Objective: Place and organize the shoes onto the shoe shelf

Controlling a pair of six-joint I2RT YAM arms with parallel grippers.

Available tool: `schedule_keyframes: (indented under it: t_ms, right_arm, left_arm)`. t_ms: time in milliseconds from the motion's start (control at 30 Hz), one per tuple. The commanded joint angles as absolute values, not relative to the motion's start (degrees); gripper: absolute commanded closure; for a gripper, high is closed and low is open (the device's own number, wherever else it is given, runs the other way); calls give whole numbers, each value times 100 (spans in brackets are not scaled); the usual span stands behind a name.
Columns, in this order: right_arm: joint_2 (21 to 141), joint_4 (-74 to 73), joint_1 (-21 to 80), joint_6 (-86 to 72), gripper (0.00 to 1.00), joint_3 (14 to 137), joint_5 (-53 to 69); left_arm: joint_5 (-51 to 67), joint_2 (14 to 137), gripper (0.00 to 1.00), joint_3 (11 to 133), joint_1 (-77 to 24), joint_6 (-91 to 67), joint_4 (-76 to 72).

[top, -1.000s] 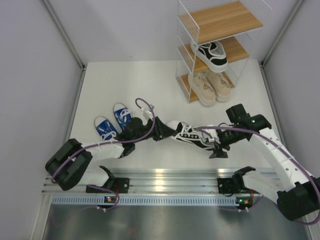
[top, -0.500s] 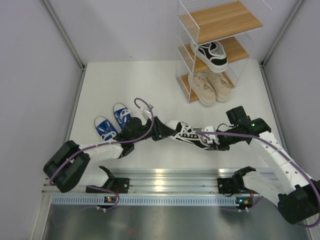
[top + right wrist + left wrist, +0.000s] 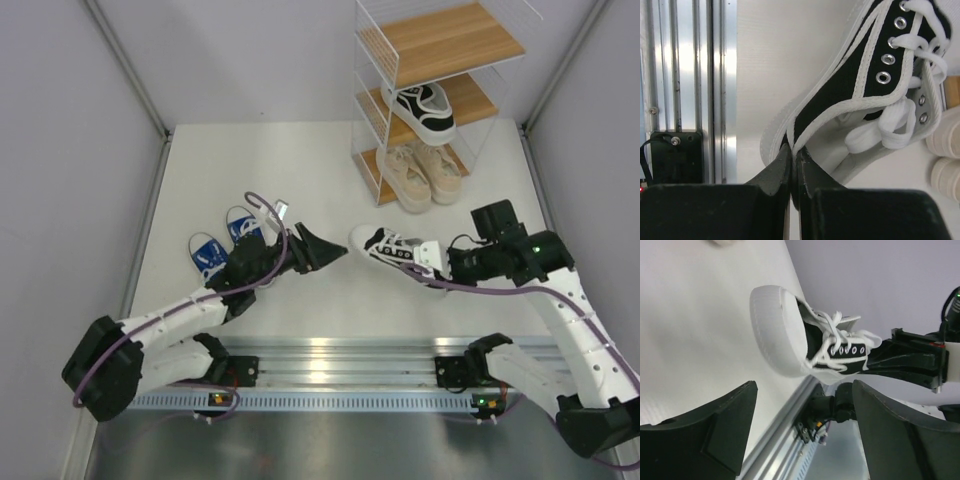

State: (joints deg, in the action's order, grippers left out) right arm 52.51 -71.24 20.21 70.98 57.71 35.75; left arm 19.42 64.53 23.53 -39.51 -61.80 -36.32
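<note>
My right gripper [image 3: 443, 263] [image 3: 795, 151] is shut on the heel collar of a black shoe [image 3: 392, 249] [image 3: 850, 90] with white laces, which points left. In the left wrist view the shoe's white toe [image 3: 777, 332] hangs above the floor. My left gripper [image 3: 338, 251] [image 3: 804, 390] stands open just left of that toe, apart from it, with nothing between its fingers. The shoe shelf [image 3: 470, 35] stands at the back right. Its middle tier holds the other black shoe [image 3: 424, 109] and its bottom tier the beige pair [image 3: 426, 171]. The blue pair [image 3: 226, 241] lies on the floor at the left.
The shelf's top tier [image 3: 445, 40] is bare wood. Grey walls enclose the white floor on the left, right and back. A metal rail [image 3: 330, 362] [image 3: 685, 75] with the arm bases runs along the near edge.
My left gripper opened, let go of the black shoe's toe and rose a little. My right gripper shut on the heel and carried the shoe right and toward the shelf.
</note>
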Motion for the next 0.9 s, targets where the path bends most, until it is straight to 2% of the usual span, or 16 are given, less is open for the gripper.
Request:
schedule_keyframes:
  t_ms: [0,100,300,533,867]
  right_arm:
    - [5054,-7697,1768,6830,100,6642,3217]
    - [4879,-7857,1408,6768,100,7038,3025]
    - [4895,-8121,538,6908,100,7934,2471]
    - [5396,-8156,229,6961,100,9139,1662]
    - [6644,-7902,-246,7128,100,10687,1274]
  left_arm:
    - [1216,5688,17,2689,-3902,-5179,-2649]
    - [802,5109,12,2838,-3867,-4580,-1786]
    - [413,4343,9,2892,-3806,-3947,-854]
    - [378,4026,8,2707,-3797,-3894,-729]
    - [413,3823,8,2602,-3797,-3814,-677]
